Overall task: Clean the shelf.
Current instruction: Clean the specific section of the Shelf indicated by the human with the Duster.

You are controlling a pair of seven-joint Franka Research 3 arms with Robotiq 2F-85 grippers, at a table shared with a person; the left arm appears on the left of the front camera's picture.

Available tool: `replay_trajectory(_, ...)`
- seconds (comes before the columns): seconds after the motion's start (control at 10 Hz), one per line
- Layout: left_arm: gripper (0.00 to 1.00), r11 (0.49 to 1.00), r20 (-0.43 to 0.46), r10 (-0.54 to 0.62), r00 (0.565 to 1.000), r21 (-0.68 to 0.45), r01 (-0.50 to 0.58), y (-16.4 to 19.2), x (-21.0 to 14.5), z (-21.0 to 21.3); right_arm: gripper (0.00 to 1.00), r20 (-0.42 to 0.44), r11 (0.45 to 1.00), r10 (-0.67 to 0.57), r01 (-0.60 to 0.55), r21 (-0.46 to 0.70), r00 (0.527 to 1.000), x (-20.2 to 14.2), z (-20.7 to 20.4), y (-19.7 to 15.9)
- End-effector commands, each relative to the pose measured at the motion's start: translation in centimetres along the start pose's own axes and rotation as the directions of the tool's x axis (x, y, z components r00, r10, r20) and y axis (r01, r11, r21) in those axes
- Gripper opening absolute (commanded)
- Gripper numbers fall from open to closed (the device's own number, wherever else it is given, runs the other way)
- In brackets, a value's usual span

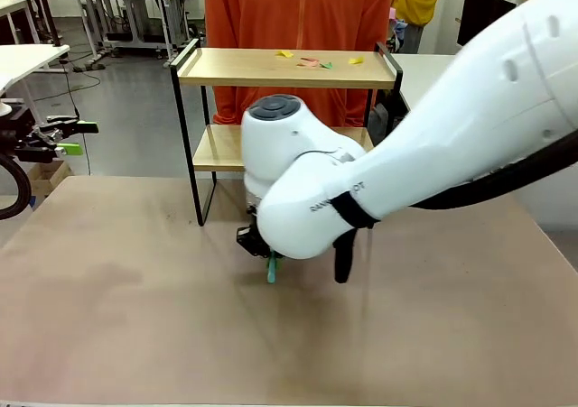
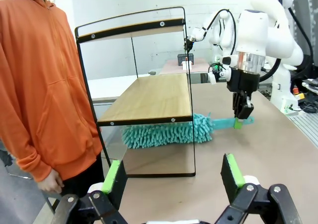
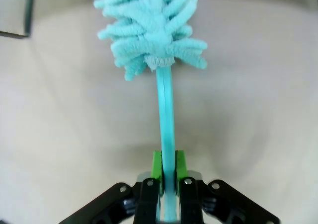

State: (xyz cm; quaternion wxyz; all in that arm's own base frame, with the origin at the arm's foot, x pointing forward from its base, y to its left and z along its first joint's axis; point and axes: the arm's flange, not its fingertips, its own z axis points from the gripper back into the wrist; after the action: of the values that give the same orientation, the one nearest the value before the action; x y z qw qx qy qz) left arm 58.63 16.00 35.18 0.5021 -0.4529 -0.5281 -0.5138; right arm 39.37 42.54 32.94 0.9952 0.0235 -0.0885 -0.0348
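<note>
The shelf (image 1: 284,68) stands at the far edge of the brown table (image 1: 135,317) in my front view, right in front of a person in an orange hoodie (image 1: 298,10). A few small paper scraps (image 1: 312,61), yellow, pink and green, lie on its top board. My right arm (image 1: 433,154) reaches across the middle and comes down just in front of the shelf, and a teal handle tip (image 1: 271,270) pokes out below its wrist. The left gripper (image 1: 81,136) sits well off at the left edge, away from the table.

From the left wrist view I see the shelf (image 2: 154,97) side on, with the person standing at its left, one hand (image 2: 49,184) hanging down. The left gripper's (image 2: 173,177) green pads (image 2: 113,177) stand wide apart with nothing between them. Across the table, the right gripper (image 2: 242,115) points straight down and pinches the handle of a teal fluffy duster (image 2: 164,132). The duster's head lies low on the table, under the shelf's lower board.

In the right wrist view the right gripper (image 3: 168,177) is clamped tight on the duster's (image 3: 154,30) thin handle. The fluffy head points away from me over the table top.
</note>
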Motion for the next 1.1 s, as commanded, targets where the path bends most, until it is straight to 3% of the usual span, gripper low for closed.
replay_trajectory(0.0, 1.0, 1.0, -0.001, -0.003, 1.0, -0.001, 0.003, 0.0, 0.2, 0.1, 0.13, -0.025, 0.999, -0.03, 0.031, 0.036, 0.999, -0.6, 0.9, -4.4)
replay_trajectory(0.5, 1.0, 1.0, -0.001, -0.003, 1.0, -0.001, 0.003, 0.0, 0.2, 0.1, 0.13, -0.074, 0.986, -0.164, 0.161, -0.045, 0.984, 0.3, 1.7, -13.6)
replay_trajectory(0.7, 1.0, 1.0, -0.001, -0.003, 1.0, -0.001, 0.003, 0.0, 0.2, 0.1, 0.13, -0.052, 0.97, -0.225, 0.219, -0.101, 0.973, -0.2, 3.1, -16.0)
replay_trajectory(0.9, 1.0, 1.0, -0.001, -0.003, 1.0, -0.001, 0.003, 0.0, 0.2, 0.1, 0.13, 0.014, 0.976, -0.211, 0.211, -0.054, 0.977, -1.7, 4.9, -16.0)
replay_trajectory(1.0, 1.0, 1.0, -0.001, -0.003, 1.0, -0.001, 0.003, 0.0, 0.2, 0.1, 0.13, -0.032, 0.974, -0.211, 0.207, -0.09, 0.977, 0.3, 2.6, -15.7)
